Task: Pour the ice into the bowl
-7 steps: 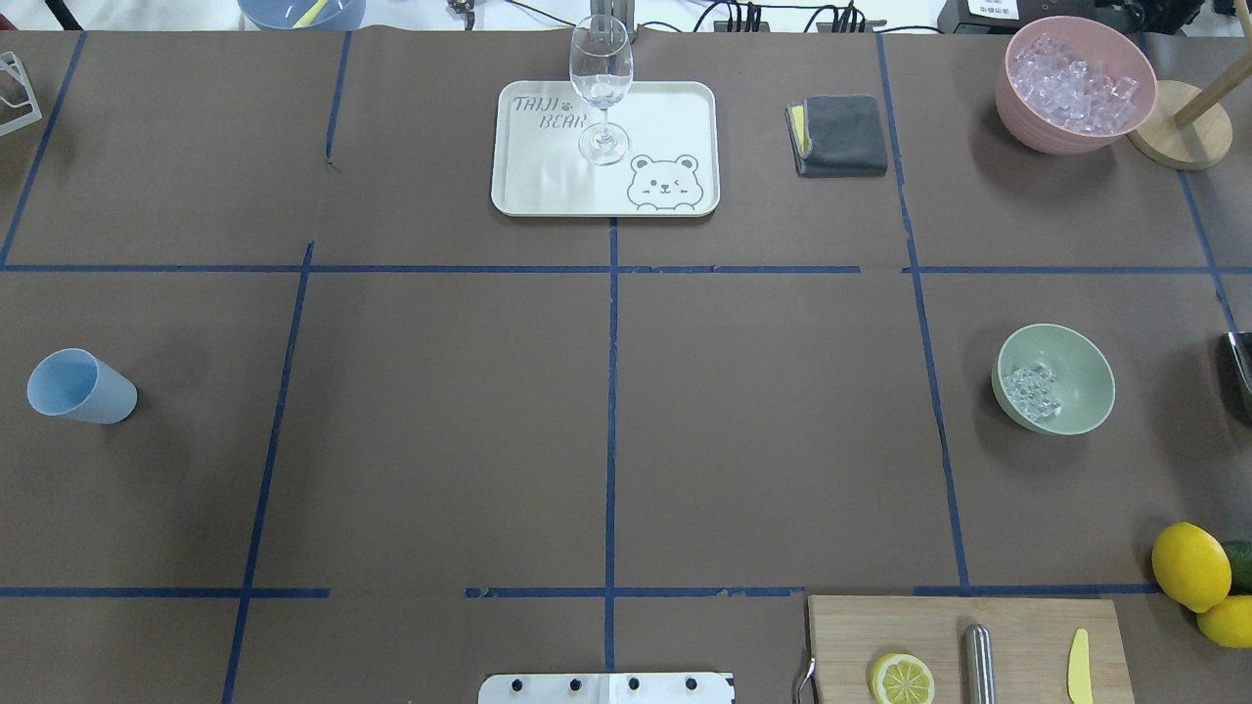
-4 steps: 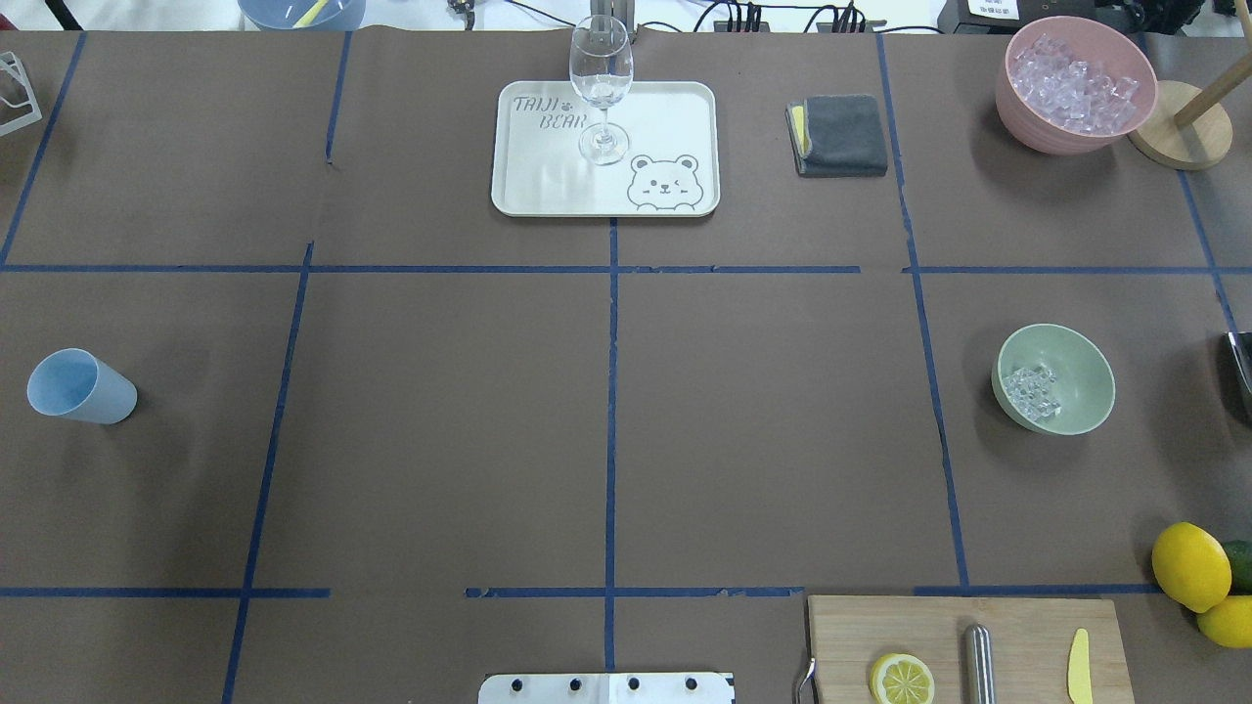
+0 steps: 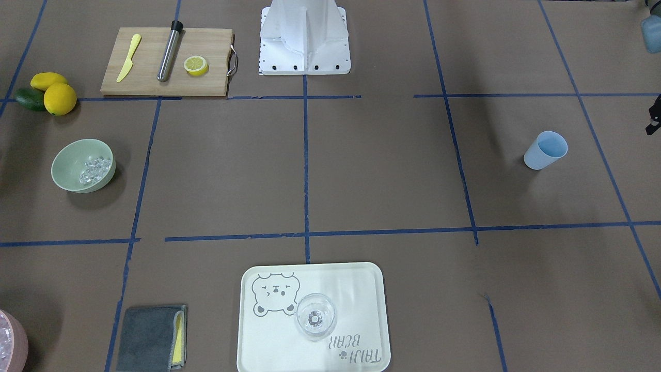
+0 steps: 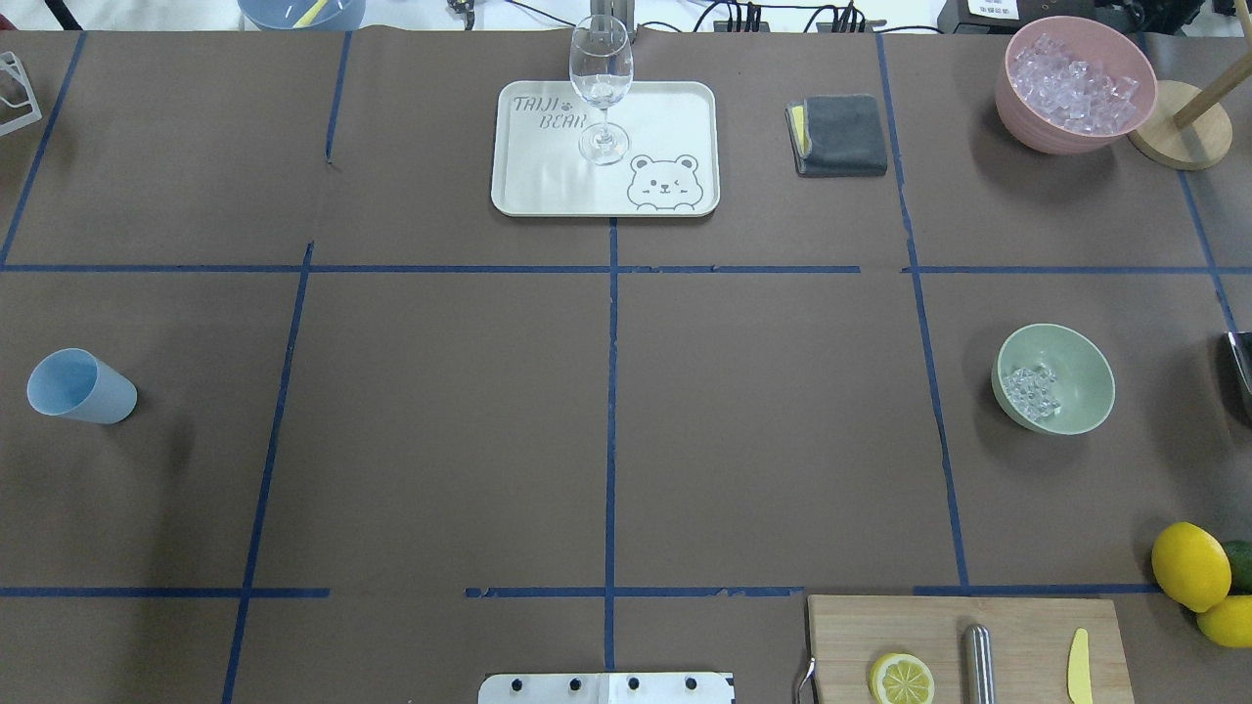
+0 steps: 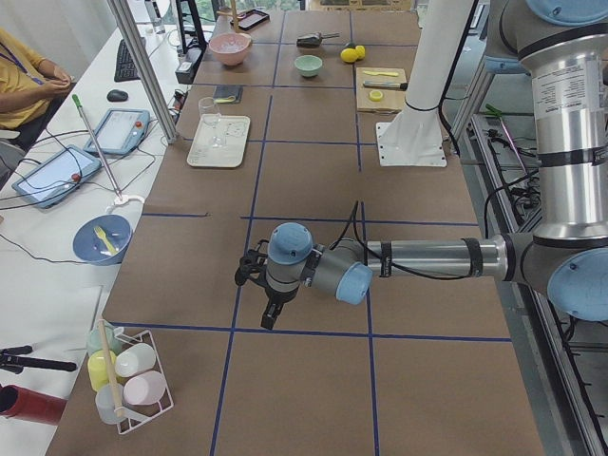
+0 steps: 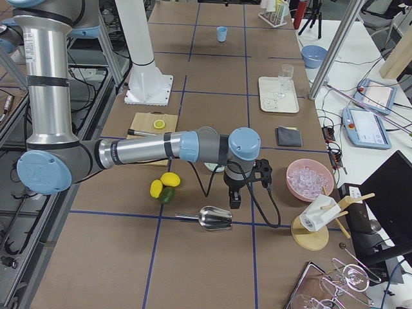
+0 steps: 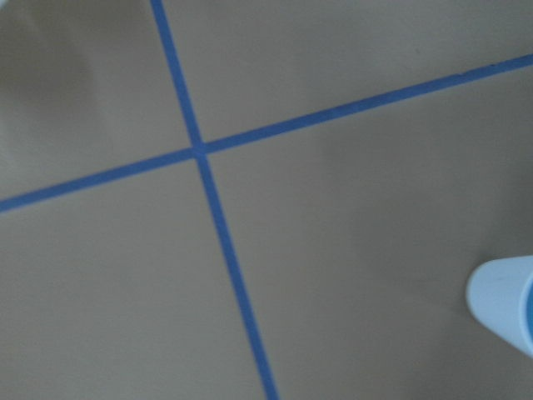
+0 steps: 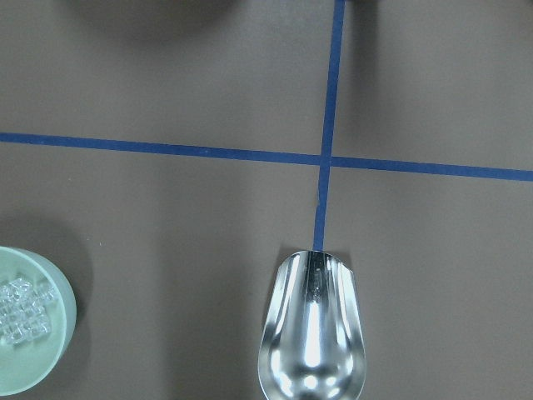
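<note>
The pale green bowl (image 4: 1076,367) stands on the table's right side, with a small heap of clear ice (image 4: 1031,392) inside it. The same bowl (image 3: 69,170) and ice (image 3: 94,168) show from the front, and the bowl's edge (image 8: 42,350) shows low left in the right wrist view. My right gripper (image 6: 235,199) hangs near the bowl, above a steel scoop (image 8: 312,333) lying on the table. My left gripper (image 5: 267,313) hovers over the table's left part near the blue cup (image 4: 78,386). I cannot tell whether either gripper is open or shut.
A pink bowl (image 4: 1017,108) full of ice stands at the far right by a wooden stand (image 4: 1179,137). A wine glass (image 4: 601,78) is on a white tray (image 4: 675,127), beside a grey cloth (image 4: 841,135). Lemons (image 4: 1190,565) and a cutting board (image 4: 1027,636) lie near right.
</note>
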Available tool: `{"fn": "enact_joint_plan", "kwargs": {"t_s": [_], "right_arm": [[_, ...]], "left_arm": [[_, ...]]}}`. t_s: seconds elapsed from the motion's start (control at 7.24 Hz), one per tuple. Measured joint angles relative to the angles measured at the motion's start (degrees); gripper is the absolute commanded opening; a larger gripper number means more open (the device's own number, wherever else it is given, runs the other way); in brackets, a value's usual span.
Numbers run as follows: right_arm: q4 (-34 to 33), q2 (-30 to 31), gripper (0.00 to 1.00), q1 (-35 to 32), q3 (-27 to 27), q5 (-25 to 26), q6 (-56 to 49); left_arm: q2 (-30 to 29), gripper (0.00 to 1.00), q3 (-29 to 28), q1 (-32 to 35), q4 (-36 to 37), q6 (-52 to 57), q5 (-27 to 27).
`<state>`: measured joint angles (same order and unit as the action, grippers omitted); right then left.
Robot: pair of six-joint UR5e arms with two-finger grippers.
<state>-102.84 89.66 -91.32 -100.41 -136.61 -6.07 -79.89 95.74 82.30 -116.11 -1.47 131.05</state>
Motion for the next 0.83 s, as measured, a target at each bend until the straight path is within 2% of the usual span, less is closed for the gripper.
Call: {"fn": "enact_joint_plan", "kwargs": {"t_s": [0.41, 0.83], "right_arm": [[0.0, -0.5, 1.00, 0.2, -0.1, 0.0, 1.8], [0.0, -1.7, 1.00, 0.3, -0.7, 0.0, 2.4]], "left_arm": [[-1.1, 1.00, 0.7, 2.5, 7.5, 0.7, 9.1], [-0.8, 1.00, 2.5, 2.9, 9.0, 1.9, 9.7]]}}
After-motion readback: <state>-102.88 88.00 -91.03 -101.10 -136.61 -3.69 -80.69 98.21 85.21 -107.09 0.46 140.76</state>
